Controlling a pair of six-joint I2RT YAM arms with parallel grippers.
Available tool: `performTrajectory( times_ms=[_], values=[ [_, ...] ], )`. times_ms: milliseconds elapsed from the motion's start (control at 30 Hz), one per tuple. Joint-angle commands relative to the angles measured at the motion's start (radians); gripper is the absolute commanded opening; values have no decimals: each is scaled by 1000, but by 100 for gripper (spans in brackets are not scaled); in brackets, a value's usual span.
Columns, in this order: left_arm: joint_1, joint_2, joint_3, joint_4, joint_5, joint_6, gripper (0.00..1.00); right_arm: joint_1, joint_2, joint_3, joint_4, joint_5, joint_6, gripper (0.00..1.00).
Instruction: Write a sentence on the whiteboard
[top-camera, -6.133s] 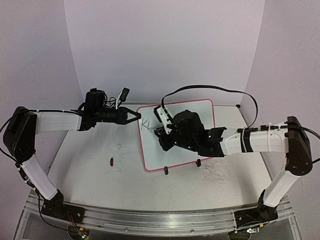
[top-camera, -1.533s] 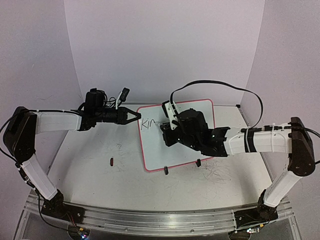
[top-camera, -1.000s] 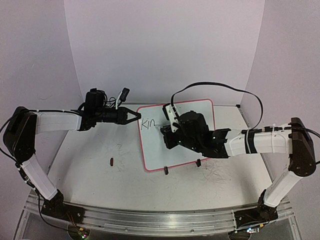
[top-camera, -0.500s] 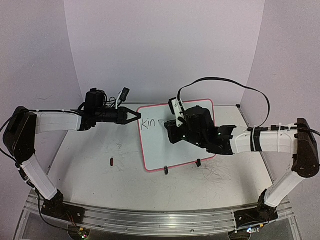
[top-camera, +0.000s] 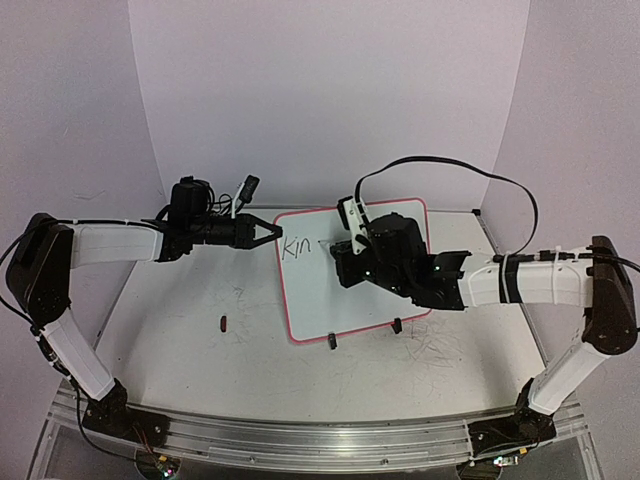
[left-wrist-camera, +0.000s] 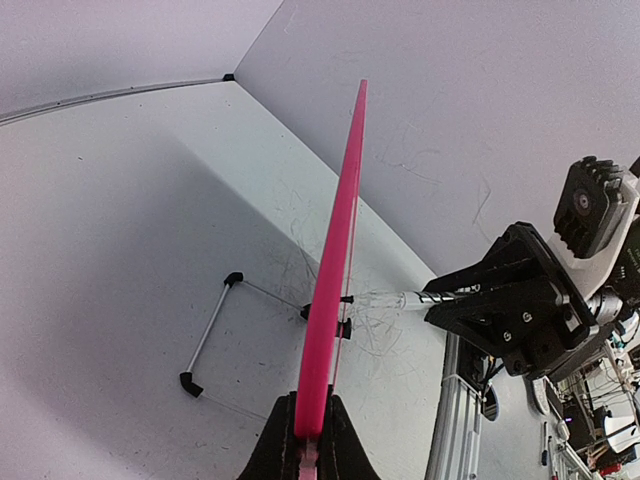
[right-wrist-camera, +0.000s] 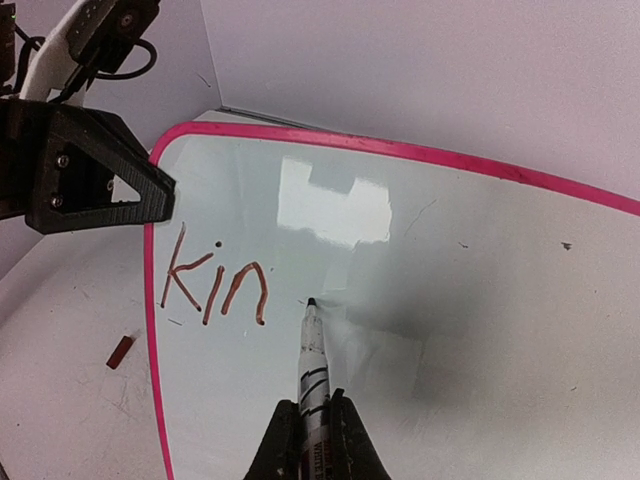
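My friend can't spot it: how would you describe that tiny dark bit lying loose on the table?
Find the pink-framed whiteboard mid-table. On the scuffed tabletop to its left, on the left arm's side, lies one small reddish-brown stub. Unlike the board's black clip feet, it lies apart from everything.

Whiteboard (top-camera: 335, 300) on table (top-camera: 200, 365), letters (right-wrist-camera: 215, 285) near its left edge, marker (right-wrist-camera: 313, 362) just right of them
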Motion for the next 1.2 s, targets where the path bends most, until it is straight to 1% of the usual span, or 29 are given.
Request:
performTrajectory(
  times_ms=[0, 367, 800, 1167],
  values=[
    [-7, -47, -6, 16, 1, 25, 0, -2, 17, 44, 15, 26, -13, 0],
    [-6, -47, -5, 16, 0, 25, 0, 1, 23, 51, 17, -20, -37, 0],
    [-7, -48, -4, 16, -1, 25, 0, 8, 30, 15, -11, -67, -25, 0],
    [-7, -46, -4, 16, 0, 25, 0, 9, 2, -16, -29, -43, -24, 0]
  ],
)
